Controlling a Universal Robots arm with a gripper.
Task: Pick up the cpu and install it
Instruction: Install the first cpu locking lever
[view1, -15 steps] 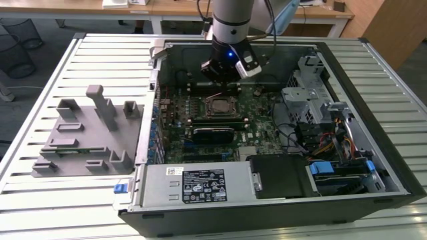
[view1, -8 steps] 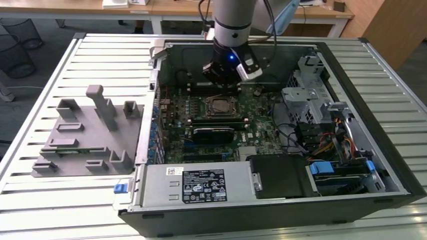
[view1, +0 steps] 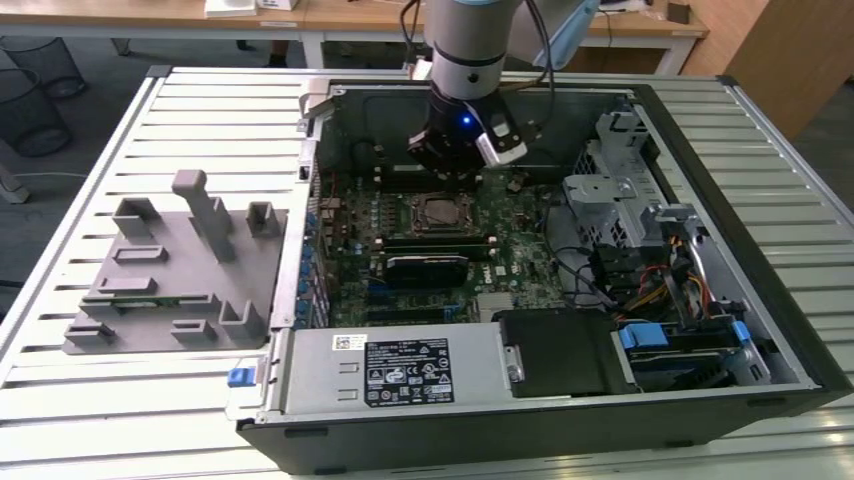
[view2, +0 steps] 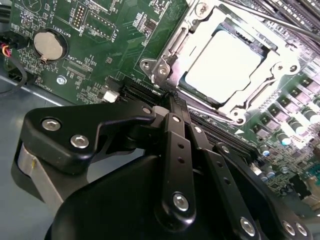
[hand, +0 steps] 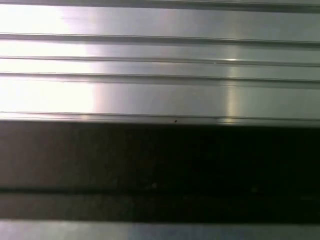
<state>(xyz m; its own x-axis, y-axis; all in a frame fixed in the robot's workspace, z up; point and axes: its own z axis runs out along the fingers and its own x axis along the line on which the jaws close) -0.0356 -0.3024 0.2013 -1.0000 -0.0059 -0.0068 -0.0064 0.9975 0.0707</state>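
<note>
Already the cpu (view2: 223, 67) sits in its socket frame (view2: 165, 65), top blank. Just beside it, the gripper (view2: 175, 100) has jaws together, holding nothing.

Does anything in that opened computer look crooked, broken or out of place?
Nothing stands out. The cpu lies flat and square inside its socket frame on the motherboard, and the gripper hangs just above it. No loose parts or damage show.
</note>
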